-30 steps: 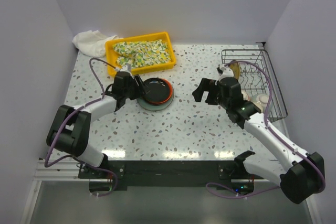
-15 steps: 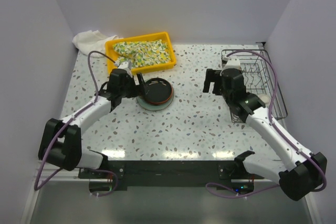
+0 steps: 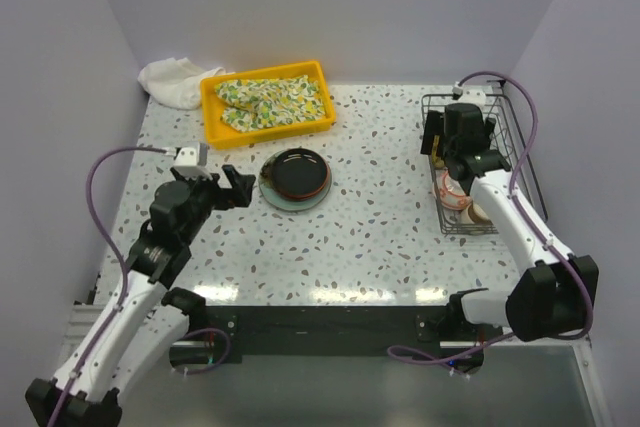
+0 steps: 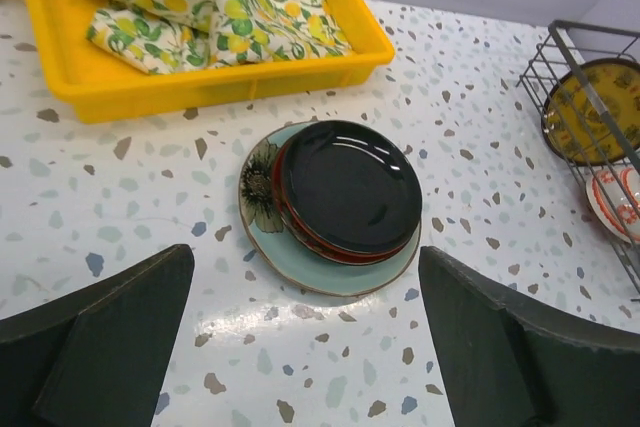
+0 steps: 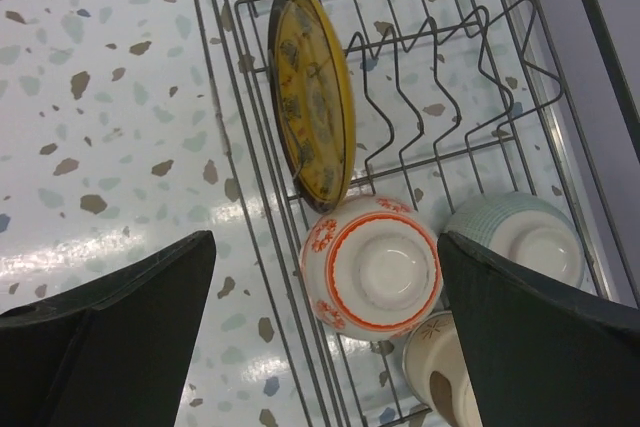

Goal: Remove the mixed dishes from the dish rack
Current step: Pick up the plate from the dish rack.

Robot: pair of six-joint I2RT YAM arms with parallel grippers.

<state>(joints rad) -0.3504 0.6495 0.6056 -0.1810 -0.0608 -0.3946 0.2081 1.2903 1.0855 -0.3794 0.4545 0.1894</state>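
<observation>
The dish rack [image 3: 530,172] stands at the right. In the right wrist view its wires [image 5: 400,77] hold the upright brown-yellow plate [image 5: 315,92], the upside-down red-patterned white bowl [image 5: 372,267], the celadon bowl [image 5: 520,237] and the tan cup [image 5: 445,372]. My right gripper [image 3: 447,147] hovers open and empty above the rack [image 5: 325,327], over the red-patterned bowl. The black-red bowl [image 4: 350,187] sits on the pale green-blue plate [image 4: 300,262] on the table [image 3: 295,179]. My left gripper [image 3: 226,185] is open and empty [image 4: 305,347], left of and nearer than that stack.
A yellow tray [image 3: 212,117] with a floral cloth [image 3: 275,99] stands at the back left, and a white cloth [image 3: 170,80] lies beside it. The rack's left edge also shows in the left wrist view [image 4: 560,57]. Walls close in on three sides.
My left arm has drawn back from the plate and bowl stack toward the near left. My right arm has swung right and back, from the table's middle to above the rack.
</observation>
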